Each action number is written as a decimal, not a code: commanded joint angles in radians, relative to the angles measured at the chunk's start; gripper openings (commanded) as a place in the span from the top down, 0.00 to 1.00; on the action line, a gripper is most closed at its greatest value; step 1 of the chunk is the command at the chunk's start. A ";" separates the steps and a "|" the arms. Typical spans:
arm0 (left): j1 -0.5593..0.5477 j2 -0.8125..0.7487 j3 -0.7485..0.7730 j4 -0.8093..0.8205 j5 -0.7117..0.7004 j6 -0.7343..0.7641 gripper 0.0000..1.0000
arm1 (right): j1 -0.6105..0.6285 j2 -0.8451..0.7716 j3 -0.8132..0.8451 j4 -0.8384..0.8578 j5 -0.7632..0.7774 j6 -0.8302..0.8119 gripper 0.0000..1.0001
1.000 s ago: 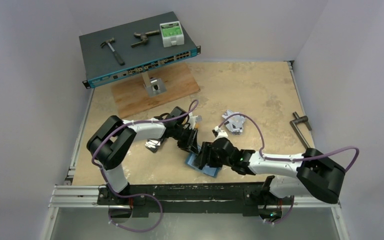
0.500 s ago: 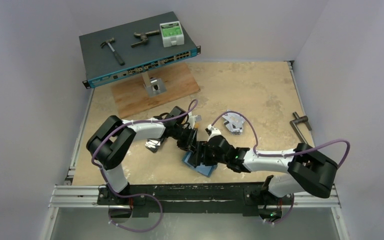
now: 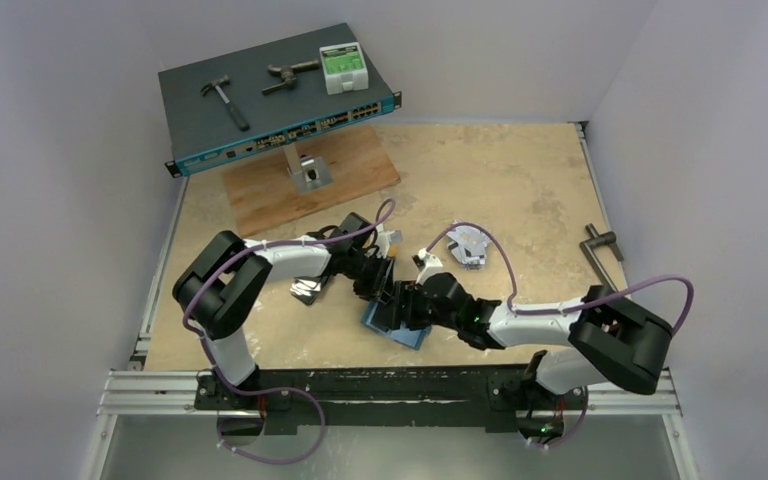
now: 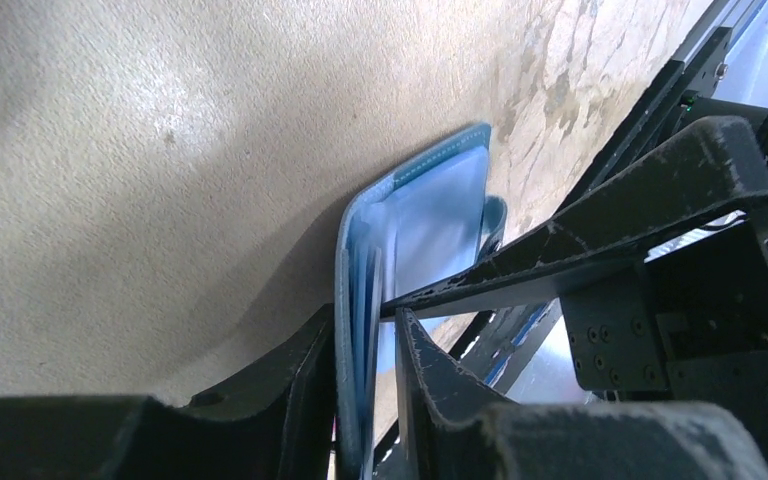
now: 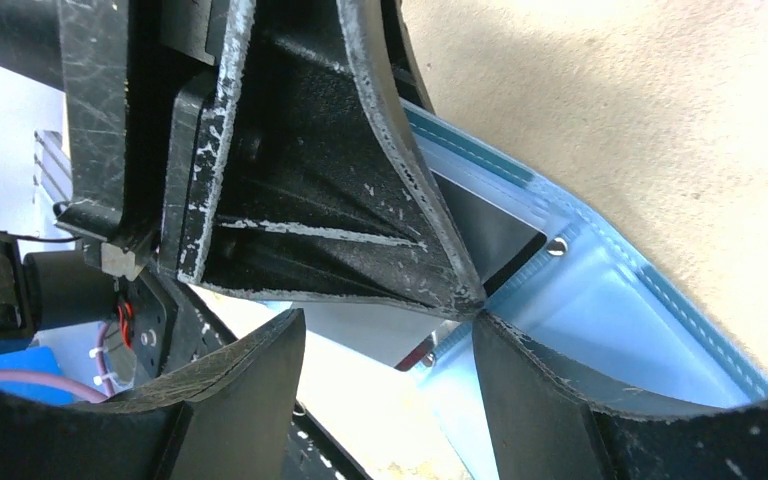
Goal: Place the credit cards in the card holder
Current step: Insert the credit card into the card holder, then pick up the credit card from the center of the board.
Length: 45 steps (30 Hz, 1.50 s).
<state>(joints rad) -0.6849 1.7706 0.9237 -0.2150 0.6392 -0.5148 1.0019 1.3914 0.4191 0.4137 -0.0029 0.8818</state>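
Teal card holder (image 3: 407, 338), 1; hands (image 3: 386, 291) (image 3: 401, 306), 2

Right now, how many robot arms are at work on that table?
2: the left arm and the right arm, both reaching the teal card holder at the near middle. None looks hidden.
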 commanded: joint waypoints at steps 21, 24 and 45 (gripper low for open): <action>0.048 -0.127 0.068 -0.120 -0.040 0.024 0.51 | -0.272 -0.414 0.102 -0.505 0.142 -0.053 0.37; 0.055 -0.167 0.080 -0.171 -0.071 0.073 0.48 | -0.281 -0.327 0.192 -0.579 0.141 -0.089 0.37; -0.003 -0.395 0.126 -0.409 -0.360 0.672 0.47 | -0.010 -0.257 0.115 -0.489 0.109 0.007 0.54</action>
<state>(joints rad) -0.6594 1.4384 1.0241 -0.5385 0.3161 -0.0116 0.9737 1.1130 0.5480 -0.1520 0.1242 0.8753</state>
